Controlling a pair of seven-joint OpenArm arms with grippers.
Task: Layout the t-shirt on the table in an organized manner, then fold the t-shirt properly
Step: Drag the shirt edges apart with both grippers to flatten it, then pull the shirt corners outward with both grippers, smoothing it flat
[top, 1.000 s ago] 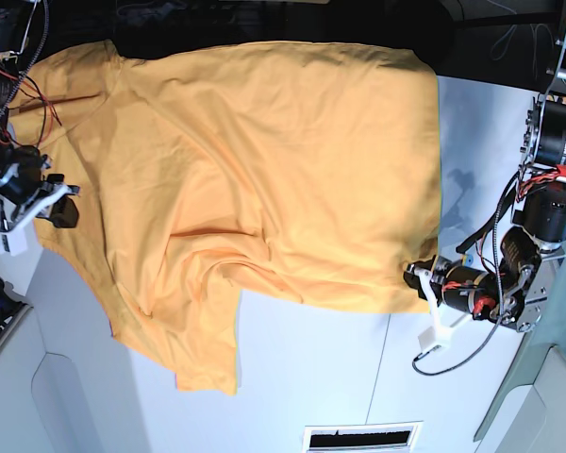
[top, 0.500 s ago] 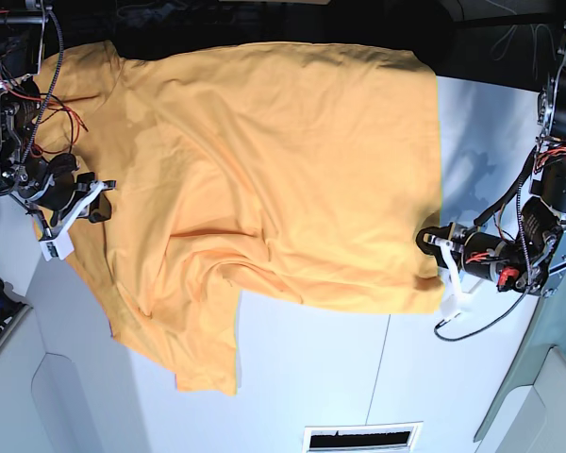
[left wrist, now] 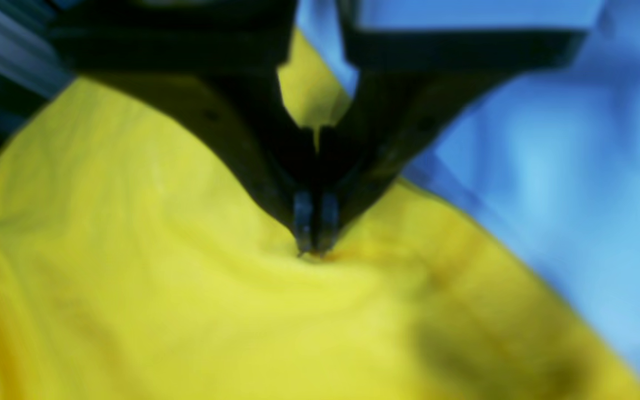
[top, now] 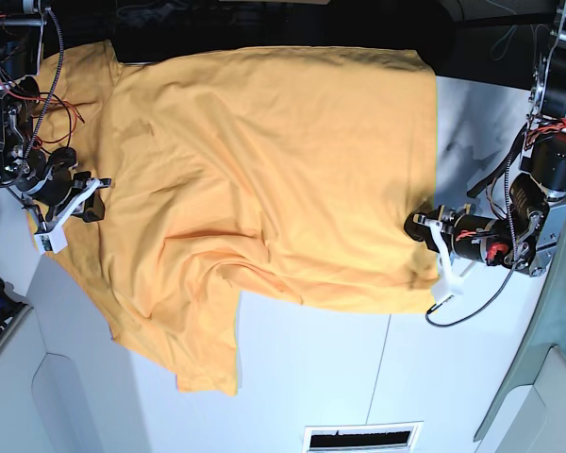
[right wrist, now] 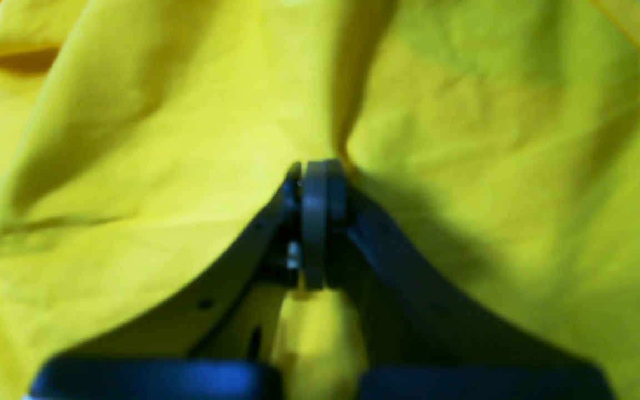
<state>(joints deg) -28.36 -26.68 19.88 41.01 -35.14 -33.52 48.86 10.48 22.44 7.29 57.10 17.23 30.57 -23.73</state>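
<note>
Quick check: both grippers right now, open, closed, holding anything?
Left gripper: closed, pinching the t-shirt.
Right gripper: closed, pinching the t-shirt.

t-shirt (top: 264,179) spread on table (top: 321,377), end effectors at opposite edges

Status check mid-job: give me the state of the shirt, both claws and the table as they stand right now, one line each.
t-shirt: spread mostly flat, wrinkled at the middle, one sleeve lying out toward the near edge, not folded.
left claw: shut on the t-shirt, pinching fabric near its edge.
right claw: shut on the t-shirt, fabric bunched at its tip.
table: white, partly covered by the t-shirt.
</note>
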